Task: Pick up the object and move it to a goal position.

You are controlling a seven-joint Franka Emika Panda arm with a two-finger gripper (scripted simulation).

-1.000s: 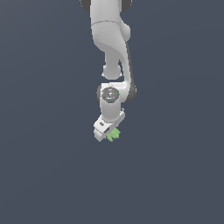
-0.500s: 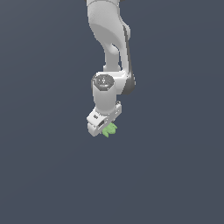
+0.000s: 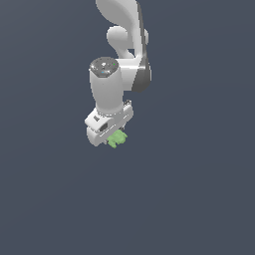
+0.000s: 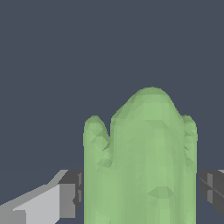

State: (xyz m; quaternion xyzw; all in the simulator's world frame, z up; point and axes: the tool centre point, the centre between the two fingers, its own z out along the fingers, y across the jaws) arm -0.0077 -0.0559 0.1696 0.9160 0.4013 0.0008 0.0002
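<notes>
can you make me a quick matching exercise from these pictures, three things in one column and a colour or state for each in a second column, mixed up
Things:
1. small light-green lumpy object
2. white gripper
3. plain flat background

Colour or state:
A. dark blue-grey, bare
B. shut on something, with dark pads
C. held between two fingers, rounded lobes showing

Pairs: 1-C, 2-B, 3-A

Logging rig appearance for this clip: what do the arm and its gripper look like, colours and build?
The arm is smooth glossy white with rounded segments and dark grey joint bands. The wrist cylinder has a grey cap with small coloured dots. The gripper has a blocky white body; the wrist view shows dark grey fingertips. No cables or lettering visible.
</notes>
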